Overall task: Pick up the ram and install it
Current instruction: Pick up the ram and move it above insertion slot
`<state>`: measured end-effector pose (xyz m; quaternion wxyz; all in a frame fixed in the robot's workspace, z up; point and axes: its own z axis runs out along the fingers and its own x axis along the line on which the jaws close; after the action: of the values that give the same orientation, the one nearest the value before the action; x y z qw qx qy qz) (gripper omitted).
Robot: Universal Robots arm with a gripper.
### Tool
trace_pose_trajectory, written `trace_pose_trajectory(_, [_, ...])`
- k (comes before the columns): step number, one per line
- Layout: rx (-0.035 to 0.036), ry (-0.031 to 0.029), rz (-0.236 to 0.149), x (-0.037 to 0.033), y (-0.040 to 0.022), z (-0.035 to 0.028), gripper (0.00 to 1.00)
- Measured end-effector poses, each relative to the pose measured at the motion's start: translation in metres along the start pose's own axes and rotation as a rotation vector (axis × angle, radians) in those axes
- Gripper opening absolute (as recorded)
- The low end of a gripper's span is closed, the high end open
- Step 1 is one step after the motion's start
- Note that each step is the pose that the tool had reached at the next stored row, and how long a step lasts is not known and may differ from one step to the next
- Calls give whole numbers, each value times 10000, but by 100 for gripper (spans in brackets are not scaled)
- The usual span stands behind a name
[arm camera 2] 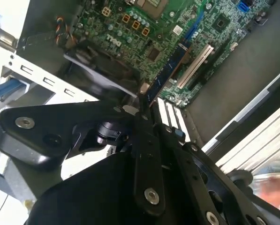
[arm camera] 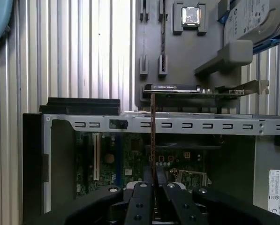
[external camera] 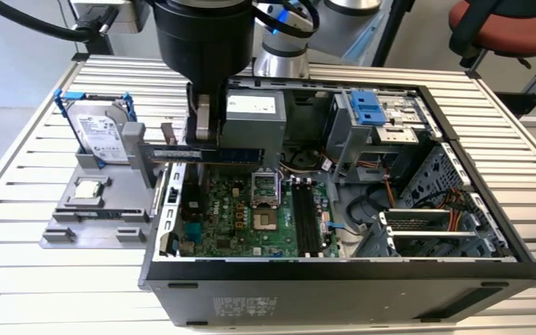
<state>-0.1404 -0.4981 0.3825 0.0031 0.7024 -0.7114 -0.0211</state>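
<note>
The ram point(external camera: 214, 153) is a thin dark stick with black chips, held level and on edge above the left side of the open computer case point(external camera: 343, 269). My gripper point(external camera: 201, 139) comes down from above and is shut on the stick's middle. In the first wrist view the ram point(arm camera: 152, 136) shows edge-on as a thin line running out from the closed fingers point(arm camera: 140, 197), over the case wall. In the second wrist view the ram point(arm camera 2: 170, 68) hangs above the green motherboard point(arm camera 2: 144, 28). The black memory slots point(external camera: 306, 216) lie lower down, toward the exterior view's right.
A grey holder point(external camera: 72, 227) beside the case carries a silver hard drive point(external camera: 100, 132) in a blue bracket and a small square processor chip point(external camera: 89, 188). Inside the case are a power supply point(external camera: 254, 115), drive bays point(external camera: 380, 112) and cables. The case stands on a slatted metal table point(external camera: 26, 279).
</note>
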Motion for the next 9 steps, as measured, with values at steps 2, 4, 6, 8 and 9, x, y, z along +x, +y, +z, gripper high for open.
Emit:
trace_pose_trajectory(2, [2, -2, 74, 0, -25, -1, 0])
trace_pose_trajectory(4, [3, -3, 112, -1, -53, -2, 0])
trace_pose_trajectory(6, [3, -3, 110, -1, -79, -3, 0])
trace_pose_trajectory(8, [2, -2, 52, -1, -102, -3, 0])
trace_pose_trajectory(9, [0, 2, -16, -2, -113, -4, 0])
